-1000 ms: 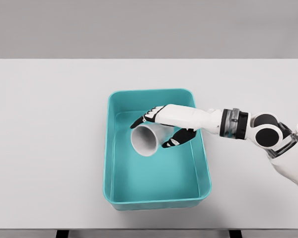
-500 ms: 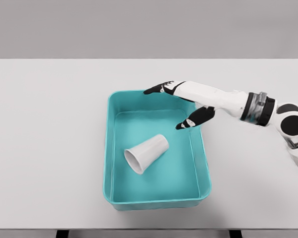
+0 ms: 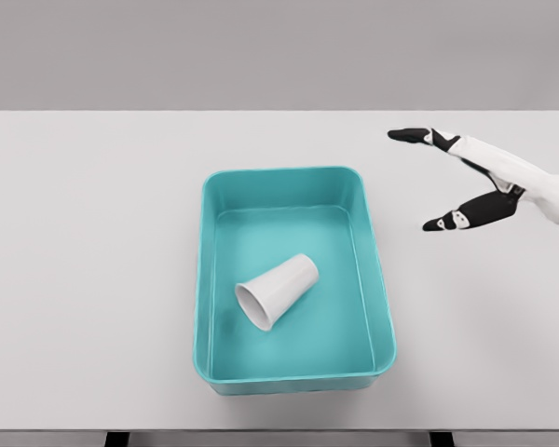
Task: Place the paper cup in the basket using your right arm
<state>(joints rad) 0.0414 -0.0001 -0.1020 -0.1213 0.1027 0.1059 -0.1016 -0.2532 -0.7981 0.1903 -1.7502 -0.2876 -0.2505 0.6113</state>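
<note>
A broad, pale grey table (image 3: 93, 279) filled most of the view, with a plain grey wall behind its far edge. Near the middle of the tabletop sat a rectangular teal plastic basket (image 3: 205, 279) with rounded corners and low walls, its long sides running from near to far. Inside it lay a white paper cup (image 3: 278, 291), tipped on its side on the basket floor, slightly left of the basket's centre and toward the near half. The cup's open mouth faced the near left, and its narrower closed base pointed toward the far right; it touched none of the basket's walls. To the right of the basket, well apart from it and above the bare tabletop, the robot's white right hand (image 3: 480, 182) with black fingertips reached in from the right edge. Its fingers (image 3: 412, 135) were spread and stretched toward the left, the thumb (image 3: 447, 222) set apart on the nearer side, and the hand held nothing. Only the hand and a short length of white forearm showed.
</note>
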